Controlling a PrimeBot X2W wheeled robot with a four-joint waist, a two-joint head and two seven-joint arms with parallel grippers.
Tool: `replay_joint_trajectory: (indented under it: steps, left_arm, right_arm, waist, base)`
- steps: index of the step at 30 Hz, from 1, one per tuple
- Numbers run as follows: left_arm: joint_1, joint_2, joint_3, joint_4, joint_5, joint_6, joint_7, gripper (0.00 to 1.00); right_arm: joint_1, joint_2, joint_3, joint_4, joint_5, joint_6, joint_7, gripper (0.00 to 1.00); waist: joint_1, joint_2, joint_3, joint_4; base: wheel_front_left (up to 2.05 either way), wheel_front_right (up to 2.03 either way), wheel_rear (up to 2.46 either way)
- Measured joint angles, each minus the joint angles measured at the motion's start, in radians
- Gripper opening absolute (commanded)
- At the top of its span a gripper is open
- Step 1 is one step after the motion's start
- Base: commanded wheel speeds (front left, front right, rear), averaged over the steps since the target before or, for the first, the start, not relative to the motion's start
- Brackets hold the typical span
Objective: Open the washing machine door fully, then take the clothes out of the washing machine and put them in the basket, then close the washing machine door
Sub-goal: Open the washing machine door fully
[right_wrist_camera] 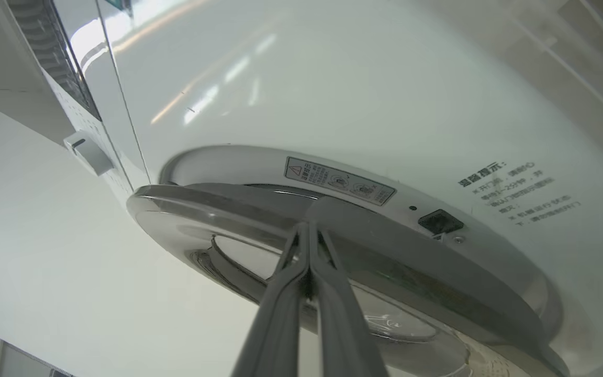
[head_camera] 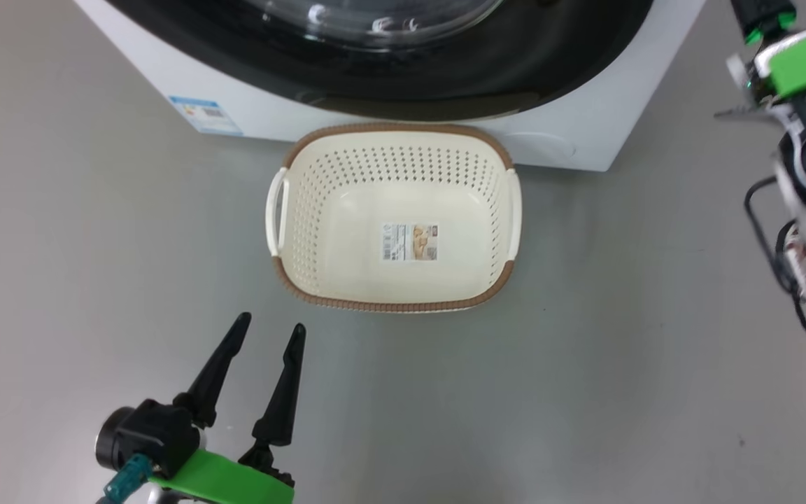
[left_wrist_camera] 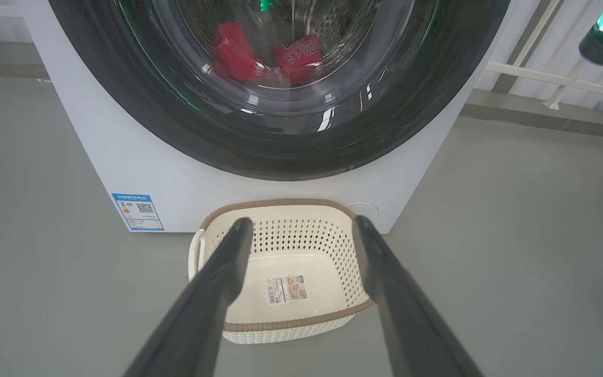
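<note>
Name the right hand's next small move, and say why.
Probably swing the washing machine door outward: the shut right hand has its tips at the door's edge, the clothes lie behind its glass, and the basket is empty.

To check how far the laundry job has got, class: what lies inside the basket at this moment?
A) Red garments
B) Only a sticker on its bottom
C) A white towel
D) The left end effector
B: the basket holds nothing but the sticker on its bottom, while the red clothes sit behind the glass of the washing machine door.
</note>
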Motion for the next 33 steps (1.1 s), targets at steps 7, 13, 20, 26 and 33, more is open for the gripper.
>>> replay_joint_trajectory:
  steps: [7, 13, 20, 26, 33]
  left_arm:
    - [-0.016, -0.001, -0.003, 0.0, -0.012, 0.0, 0.0, 1.0]
    - [-0.037, -0.005, -0.011, 0.0, -0.013, 0.0, 0.0, 1.0]
    - [-0.045, -0.009, -0.015, 0.001, -0.021, 0.0, 0.0, 1.0]
    - [-0.058, -0.02, -0.022, 0.005, -0.023, 0.0, 0.0, 1.0]
    - [-0.057, -0.024, -0.024, 0.01, -0.024, 0.0, 0.0, 1.0]
  right_arm:
    - [-0.094, -0.023, 0.001, 0.065, 0.085, 0.0, 0.142, 0.0]
    - [-0.172, -0.034, 0.01, 0.132, 0.109, 0.0, 0.23, 0.0]
    - [-0.242, -0.05, 0.034, 0.219, 0.109, 0.0, 0.3, 0.0]
    - [-0.268, -0.043, 0.045, 0.277, 0.133, 0.0, 0.374, 0.0]
    - [-0.267, -0.03, 0.073, 0.293, 0.143, -0.006, 0.445, 0.0]
  waist:
    - [0.0, 0.0, 0.044, 0.022]
    - [0.0, 0.0, 0.071, 0.033]
    - [0.0, 0.0, 0.089, 0.041]
    - [0.0, 0.0, 0.085, 0.049]
    - [0.0, 0.0, 0.061, 0.051]
  base:
    - [0.0, 0.0, 0.0]
    - [0.0, 0.0, 0.0]
    - [0.0, 0.0, 0.0]
    - [0.0, 0.0, 0.0]
    - [0.0, 0.0, 0.0]
